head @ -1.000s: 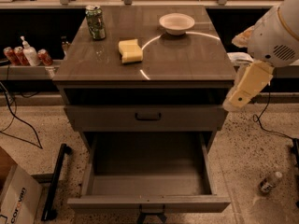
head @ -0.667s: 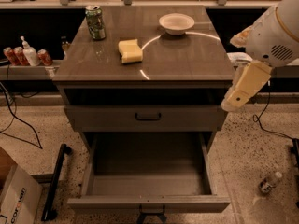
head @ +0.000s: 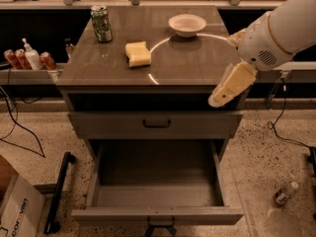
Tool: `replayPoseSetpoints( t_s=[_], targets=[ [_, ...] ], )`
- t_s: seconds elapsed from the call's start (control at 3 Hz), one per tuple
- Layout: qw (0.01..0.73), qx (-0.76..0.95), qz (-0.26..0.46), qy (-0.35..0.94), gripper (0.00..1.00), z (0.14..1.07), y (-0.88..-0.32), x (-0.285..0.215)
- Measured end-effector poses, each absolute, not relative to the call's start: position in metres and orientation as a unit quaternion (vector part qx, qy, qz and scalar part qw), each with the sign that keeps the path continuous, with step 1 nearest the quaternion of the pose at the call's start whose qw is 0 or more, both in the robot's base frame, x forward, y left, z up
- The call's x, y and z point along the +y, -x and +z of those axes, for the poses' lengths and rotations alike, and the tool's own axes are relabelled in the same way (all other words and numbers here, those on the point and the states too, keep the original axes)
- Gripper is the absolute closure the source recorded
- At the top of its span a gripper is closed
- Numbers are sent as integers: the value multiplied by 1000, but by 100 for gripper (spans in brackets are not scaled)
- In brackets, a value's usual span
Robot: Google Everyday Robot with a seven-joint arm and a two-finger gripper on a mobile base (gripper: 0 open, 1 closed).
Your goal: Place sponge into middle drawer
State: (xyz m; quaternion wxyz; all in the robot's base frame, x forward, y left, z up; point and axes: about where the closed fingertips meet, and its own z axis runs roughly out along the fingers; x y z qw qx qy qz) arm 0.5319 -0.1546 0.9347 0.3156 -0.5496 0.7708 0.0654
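Nearest, the middle drawer is seen pulled out, below a shut drawer front. The gripper is held by the cabinet's right front corner, nothing seen grasped; it is open. Farther back, the sponge is laid on the cabinet top, left of centre, short of a white bowl and a green can.

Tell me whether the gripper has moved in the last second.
Yes: the gripper moved left, now overlapping the right front corner of the cabinet, well clear of the sponge.
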Motion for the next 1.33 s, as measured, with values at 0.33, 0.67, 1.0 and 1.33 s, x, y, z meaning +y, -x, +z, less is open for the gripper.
replayPoseSetpoints(
  t_s=[0.33, 0.67, 1.0, 1.33],
  targets=[
    [357, 764, 88, 529, 0, 927, -564, -138],
    [386, 758, 105, 516, 0, 919, -598, -124],
    [397, 757, 124, 503, 0, 905, -634, -117],
    [397, 757, 124, 503, 0, 905, -634, -117]
  ],
)
